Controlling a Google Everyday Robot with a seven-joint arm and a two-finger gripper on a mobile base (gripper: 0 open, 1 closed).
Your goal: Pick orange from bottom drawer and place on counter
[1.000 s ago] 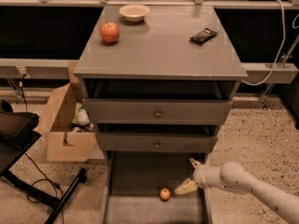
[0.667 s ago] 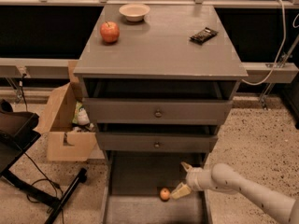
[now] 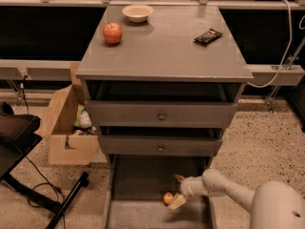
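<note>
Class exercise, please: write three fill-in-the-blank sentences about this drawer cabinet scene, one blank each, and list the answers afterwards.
1. The gripper, jaws open, is down in the bottom drawer, right beside the ___.
2. On the counter, the red fruit near the bowl is an ___.
3. The open cardboard box stands on the ___.

Missing words: orange; apple; floor.
</note>
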